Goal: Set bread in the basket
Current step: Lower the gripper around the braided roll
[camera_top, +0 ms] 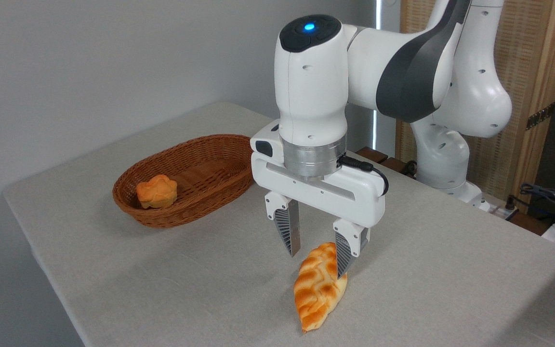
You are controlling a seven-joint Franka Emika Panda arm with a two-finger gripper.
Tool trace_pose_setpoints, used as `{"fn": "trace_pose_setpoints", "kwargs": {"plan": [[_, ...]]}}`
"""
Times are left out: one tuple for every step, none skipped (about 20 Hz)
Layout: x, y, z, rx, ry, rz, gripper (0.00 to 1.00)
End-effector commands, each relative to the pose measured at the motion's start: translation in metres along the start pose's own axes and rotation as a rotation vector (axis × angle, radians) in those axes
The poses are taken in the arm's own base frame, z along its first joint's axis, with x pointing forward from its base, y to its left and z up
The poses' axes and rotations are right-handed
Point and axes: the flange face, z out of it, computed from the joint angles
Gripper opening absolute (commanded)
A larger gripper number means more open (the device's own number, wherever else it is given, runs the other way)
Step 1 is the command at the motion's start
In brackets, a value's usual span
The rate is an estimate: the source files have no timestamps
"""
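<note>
Bread [317, 289] lies on the surface [162, 289] beneath the open claw [317, 258].
A bun [157, 191] is seen inside the basket [186, 217], well apart.

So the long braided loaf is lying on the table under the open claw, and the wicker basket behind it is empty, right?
Not quite. The basket is not empty: a small round orange bun sits inside it near its left end, as the camera view shows. The rest holds: the long braided loaf lies on the table under the open gripper.
</note>
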Motion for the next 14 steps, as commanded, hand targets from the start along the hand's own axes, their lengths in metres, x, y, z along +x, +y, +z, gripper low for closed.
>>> {"fn": "trace_pose_setpoints", "kwargs": {"plan": [[-0.004,0.003,-0.004,0.001,0.03,-0.007,1.0],[-0.004,0.003,-0.004,0.001,0.03,-0.005,1.0],[-0.004,0.003,-0.003,0.0,0.029,-0.007,1.0],[-0.005,0.004,0.0,-0.004,0.024,-0.004,1.0],[-0.005,0.005,0.0,-0.004,0.024,-0.004,1.0],[-0.007,0.004,0.003,-0.007,0.019,-0.004,1.0],[-0.007,0.004,0.004,-0.005,0.017,0.001,1.0],[-0.007,0.004,0.005,-0.006,0.014,0.001,1.0],[-0.008,0.004,0.007,-0.006,0.014,0.0,1.0],[-0.008,0.005,0.01,-0.007,0.013,-0.001,1.0],[-0.008,0.005,0.012,-0.005,0.015,-0.002,1.0],[-0.009,0.005,0.014,-0.006,0.014,-0.003,1.0],[-0.009,0.006,0.017,-0.008,0.012,-0.002,1.0],[-0.008,0.005,0.018,-0.007,0.013,-0.004,1.0]]}}
